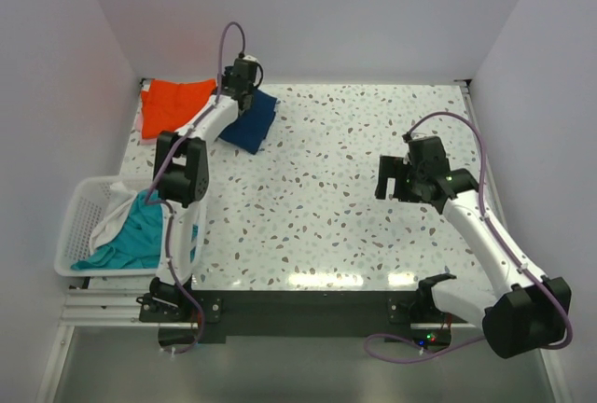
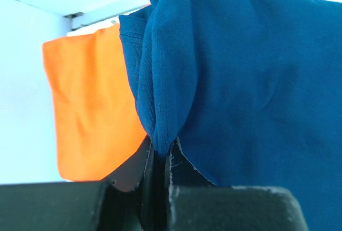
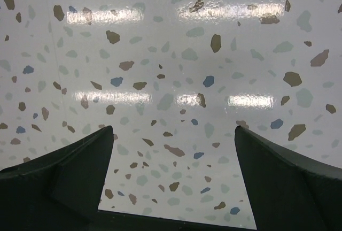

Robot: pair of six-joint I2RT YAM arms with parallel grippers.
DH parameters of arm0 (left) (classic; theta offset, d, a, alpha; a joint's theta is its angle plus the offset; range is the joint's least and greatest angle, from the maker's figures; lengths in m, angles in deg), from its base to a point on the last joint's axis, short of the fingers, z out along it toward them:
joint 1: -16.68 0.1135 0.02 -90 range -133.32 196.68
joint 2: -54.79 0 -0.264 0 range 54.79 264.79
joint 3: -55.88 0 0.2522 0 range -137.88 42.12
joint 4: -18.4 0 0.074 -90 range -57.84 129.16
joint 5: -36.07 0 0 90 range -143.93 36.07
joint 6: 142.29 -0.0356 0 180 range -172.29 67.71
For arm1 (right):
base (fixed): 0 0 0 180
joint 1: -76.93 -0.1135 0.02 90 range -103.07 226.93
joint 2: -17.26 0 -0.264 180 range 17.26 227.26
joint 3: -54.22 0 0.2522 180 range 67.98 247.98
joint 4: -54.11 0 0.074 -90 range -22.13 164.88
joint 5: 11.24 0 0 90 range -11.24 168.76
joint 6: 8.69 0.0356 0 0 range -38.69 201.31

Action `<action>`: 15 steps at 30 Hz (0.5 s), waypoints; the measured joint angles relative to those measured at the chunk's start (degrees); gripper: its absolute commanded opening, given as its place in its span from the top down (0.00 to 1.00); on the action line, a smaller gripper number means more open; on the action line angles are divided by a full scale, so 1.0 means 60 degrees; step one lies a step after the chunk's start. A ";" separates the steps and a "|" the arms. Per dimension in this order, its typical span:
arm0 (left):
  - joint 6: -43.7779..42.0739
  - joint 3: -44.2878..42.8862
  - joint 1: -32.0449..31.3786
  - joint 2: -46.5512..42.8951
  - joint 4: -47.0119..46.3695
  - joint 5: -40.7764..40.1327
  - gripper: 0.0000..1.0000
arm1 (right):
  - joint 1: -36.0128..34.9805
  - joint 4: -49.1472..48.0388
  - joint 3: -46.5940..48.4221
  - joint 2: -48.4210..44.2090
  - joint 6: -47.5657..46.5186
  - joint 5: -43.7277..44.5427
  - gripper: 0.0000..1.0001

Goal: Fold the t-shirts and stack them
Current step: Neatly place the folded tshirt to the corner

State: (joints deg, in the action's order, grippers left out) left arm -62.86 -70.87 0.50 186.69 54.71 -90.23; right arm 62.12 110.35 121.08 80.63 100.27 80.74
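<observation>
Folded navy tee [image 1: 252, 125], orange-red tee [image 1: 173, 104] flat beside it, teal tee [image 1: 140, 235] crumpled

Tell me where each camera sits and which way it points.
Top: above and behind the arms, looking down on the table; left gripper and right gripper both show.
Left wrist: looks along its shut fingers, which pinch the navy shirt; orange shirt beyond.
Right wrist: looks down at the table between its open fingers.
Top and left wrist share both shirts.
</observation>
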 measured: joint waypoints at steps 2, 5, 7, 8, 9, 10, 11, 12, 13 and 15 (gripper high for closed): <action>-0.0160 -0.0004 0.0106 0.0000 -0.0142 -0.0069 1.00 | 0.0025 0.0000 0.0000 0.0040 0.0000 0.0000 0.01; -0.0284 -0.0007 0.0299 0.0000 -0.0317 -0.0142 1.00 | 0.0044 0.0004 0.0000 0.0087 0.0000 0.0000 0.01; -0.0390 -0.0007 0.0415 -0.0007 -0.0393 -0.0193 1.00 | 0.0055 -0.0004 0.0000 0.0127 0.0000 0.0000 0.01; -0.0419 -0.0007 0.0459 -0.0022 -0.0404 -0.0211 1.00 | 0.0062 0.0000 0.0000 0.0153 0.0004 -0.0004 0.01; -0.0426 -0.0007 0.0506 -0.0033 -0.0408 -0.0226 1.00 | 0.0062 -0.0004 0.0000 0.0182 0.0004 -0.0004 0.01; -0.0426 -0.0007 0.0539 -0.0058 -0.0408 -0.0237 1.00 | 0.0069 -0.0004 0.0000 0.0208 0.0004 0.0000 0.01; -0.0426 -0.0007 0.0568 -0.0091 -0.0415 -0.0233 1.00 | 0.0084 0.0000 0.0000 0.0240 0.0004 0.0000 0.01; -0.0426 -0.0007 0.0583 -0.0131 -0.0415 -0.0229 1.00 | 0.0087 0.0000 0.0000 0.0266 0.0004 0.0004 0.01; -0.0426 -0.0007 0.0590 -0.0182 -0.0423 -0.0222 1.00 | 0.0098 0.0000 0.0000 0.0299 0.0004 0.0004 0.01; -0.0426 -0.0007 0.0594 -0.0313 -0.0444 -0.0211 1.00 | 0.0106 0.0004 0.0000 0.0331 0.0004 0.0004 0.01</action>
State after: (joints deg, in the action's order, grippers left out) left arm -65.42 -70.92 4.06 184.81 52.04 -91.49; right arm 62.76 110.38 121.08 82.62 100.29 80.76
